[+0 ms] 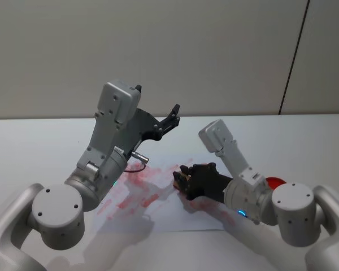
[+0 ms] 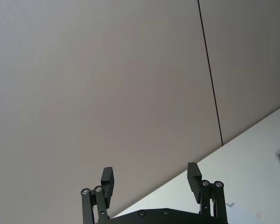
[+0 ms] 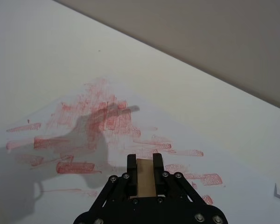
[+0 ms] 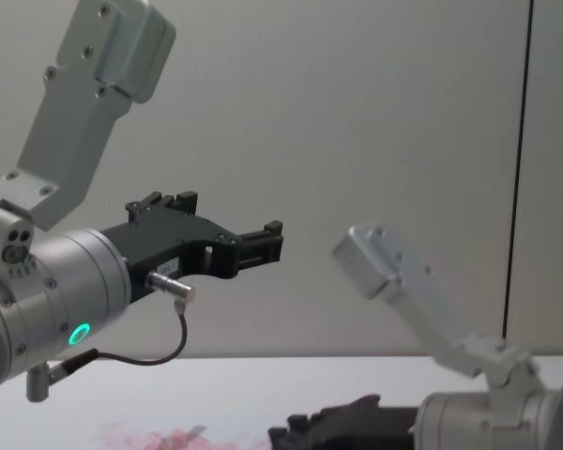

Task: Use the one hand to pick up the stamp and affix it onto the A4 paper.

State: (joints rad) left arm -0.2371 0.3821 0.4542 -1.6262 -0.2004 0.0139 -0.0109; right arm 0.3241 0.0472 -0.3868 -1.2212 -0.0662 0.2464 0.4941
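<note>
The jaws of the right gripper are clenched on the stamp, while those of the left gripper stand spread wide with nothing between them. We see one table, white, running back to a pale wall. On it lies one sheet of paper, white and smeared with red ink. In the head view both arms cover parts of it, and in the right wrist view its edges are hard to pick out against the table. The left gripper is raised well above the table and points toward the wall. The right gripper is low over the paper's inked part, reaching toward the robot's left. The single stamp, a light-brown wooden block, sits between the jaws with its long axis seemingly along them, pointing out toward the red marks. Its far end is hidden, so we cannot tell whether it touches the sheet. Behind the right arm one small red round thing is half covered.
</note>
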